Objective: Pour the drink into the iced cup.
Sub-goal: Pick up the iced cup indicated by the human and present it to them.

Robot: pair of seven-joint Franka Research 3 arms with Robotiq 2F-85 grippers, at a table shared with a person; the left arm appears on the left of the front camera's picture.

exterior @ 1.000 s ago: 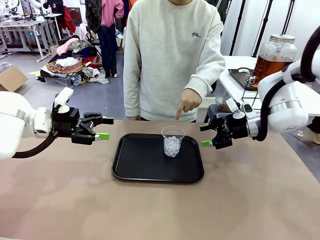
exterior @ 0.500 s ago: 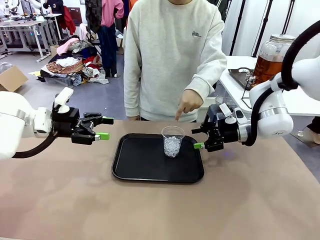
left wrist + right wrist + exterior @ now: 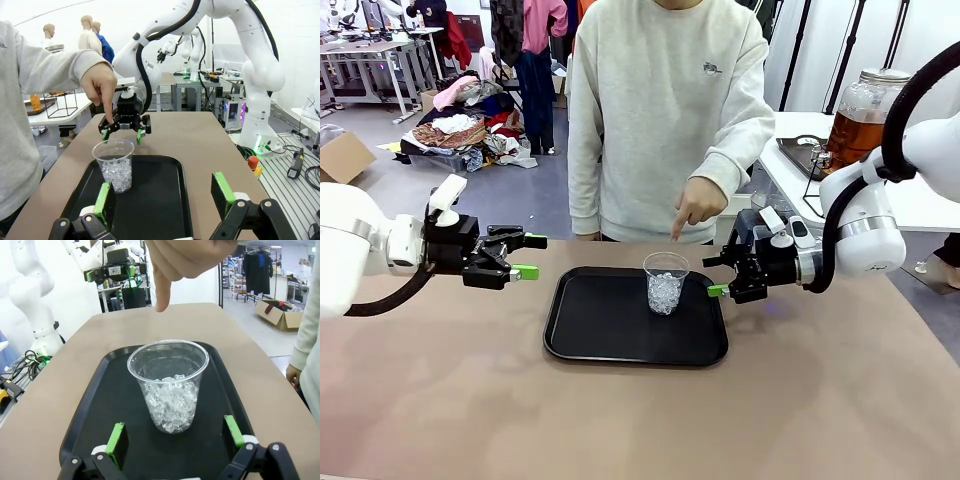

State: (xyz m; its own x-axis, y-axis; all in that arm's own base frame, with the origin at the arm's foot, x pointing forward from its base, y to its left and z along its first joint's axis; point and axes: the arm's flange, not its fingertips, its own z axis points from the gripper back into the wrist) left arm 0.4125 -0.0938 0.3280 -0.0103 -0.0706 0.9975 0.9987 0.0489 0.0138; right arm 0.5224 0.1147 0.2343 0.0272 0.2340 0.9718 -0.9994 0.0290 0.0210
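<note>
On the brown counter in front of me lies a black tray, and the iced cup stands upright on its far half, a little right of the middle. It is a clear plastic cup with ice filling roughly its lower two-thirds and no liquid that I can see. My right pincer is open wide, turned on its side and level with the cup, just to its right over the tray's right edge. From my right wrist the cup sits centred ahead of the gap between my two green pads, touching neither. My left pincer is open too and holds nothing. It hovers above the counter left of the tray, well apart from the cup, with its fingers aimed right toward it. The person's hand hangs over the far edge of the counter, index finger pointing down just beyond the cup. The drink, amber-brown, is in a big round glass jar with a metal lid, standing on a white side table at the far right, well apart from the cup and from both my pincers.
</note>
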